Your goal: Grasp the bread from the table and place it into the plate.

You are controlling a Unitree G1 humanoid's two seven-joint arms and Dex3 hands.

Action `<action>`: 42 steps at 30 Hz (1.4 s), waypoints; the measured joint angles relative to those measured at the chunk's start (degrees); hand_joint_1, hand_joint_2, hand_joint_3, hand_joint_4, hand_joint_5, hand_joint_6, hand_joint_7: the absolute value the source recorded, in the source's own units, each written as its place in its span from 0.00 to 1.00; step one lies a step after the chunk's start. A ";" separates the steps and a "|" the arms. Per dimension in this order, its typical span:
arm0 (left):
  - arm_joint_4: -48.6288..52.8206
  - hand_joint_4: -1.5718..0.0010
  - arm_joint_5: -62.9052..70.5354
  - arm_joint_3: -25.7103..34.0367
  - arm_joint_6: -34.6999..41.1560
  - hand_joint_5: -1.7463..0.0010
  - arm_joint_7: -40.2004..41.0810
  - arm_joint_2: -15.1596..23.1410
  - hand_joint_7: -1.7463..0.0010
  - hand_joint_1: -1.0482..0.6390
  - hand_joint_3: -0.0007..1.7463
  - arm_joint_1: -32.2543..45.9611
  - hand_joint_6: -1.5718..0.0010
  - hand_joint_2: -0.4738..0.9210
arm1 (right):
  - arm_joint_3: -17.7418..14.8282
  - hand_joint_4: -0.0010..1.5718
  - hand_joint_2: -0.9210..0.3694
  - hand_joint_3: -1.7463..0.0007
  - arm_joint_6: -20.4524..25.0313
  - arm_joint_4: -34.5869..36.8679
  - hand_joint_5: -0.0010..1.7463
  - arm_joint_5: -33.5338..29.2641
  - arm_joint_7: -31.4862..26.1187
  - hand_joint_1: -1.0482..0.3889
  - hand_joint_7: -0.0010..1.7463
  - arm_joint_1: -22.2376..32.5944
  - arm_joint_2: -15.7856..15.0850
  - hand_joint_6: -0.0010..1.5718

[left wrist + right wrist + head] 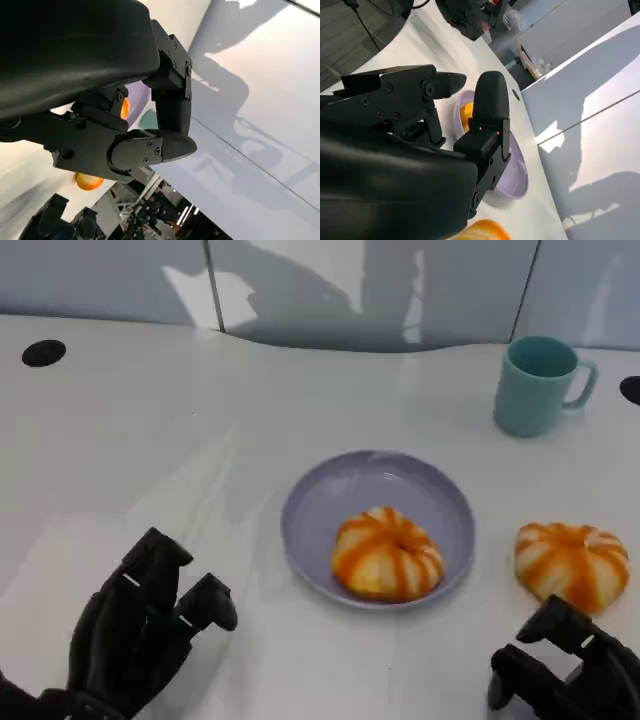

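Plainly, from the head, one bread lies on the bench just right of the plate, directly ahead of the right hand, which holds nothing, its fingers loosely apart; it is the nearer hand. Another bun sits in the plate. The left hand is empty, well apart.

At the left wrist, the left hand is loosely curled around nothing.

At the right wrist, the bread peeks from under the right hand, beside the plate.

Plate glossy; table smooth; bread shiny.
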 measured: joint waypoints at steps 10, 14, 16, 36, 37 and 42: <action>7.08 0.49 0.05 2.41 -0.55 0.00 -3.80 0.54 0.00 0.33 0.24 -2.38 0.66 1.00 | -0.45 0.46 0.00 0.88 -0.50 0.34 0.94 -0.06 0.06 0.27 0.82 -0.19 -0.01 0.39; 9.21 0.49 0.09 2.81 -0.57 0.00 -5.67 0.97 0.00 0.32 0.22 -3.06 0.66 1.00 | -0.78 0.46 0.00 0.88 -0.50 0.34 0.94 -0.14 -0.19 0.27 0.83 -0.20 -0.01 0.39; 10.02 0.48 0.14 2.98 -0.59 0.00 -6.43 1.26 0.00 0.32 0.21 -3.49 0.65 1.00 | -0.95 0.46 0.00 0.87 -1.10 0.90 0.93 -0.15 0.00 0.27 0.83 -0.41 -0.02 0.40; 12.52 0.46 2.62 3.10 -1.62 0.00 -10.09 1.88 0.00 0.32 0.19 -4.03 0.63 1.00 | -1.29 0.49 0.00 0.88 -3.67 2.90 0.93 -1.14 1.15 0.26 0.83 -0.68 -0.01 0.42; 12.52 0.46 2.62 3.13 -1.56 0.00 -10.09 1.88 0.00 0.32 0.19 -4.02 0.63 1.00 | -1.29 0.49 0.00 0.88 -3.66 2.90 0.93 -1.16 1.06 0.26 0.82 -0.68 0.00 0.42; 12.49 0.46 2.62 3.15 -1.54 0.00 -10.07 1.87 0.00 0.32 0.20 -4.03 0.63 1.00 | -1.44 0.49 0.00 0.88 -3.36 3.12 0.92 -0.69 0.80 0.28 0.81 -0.80 0.10 0.43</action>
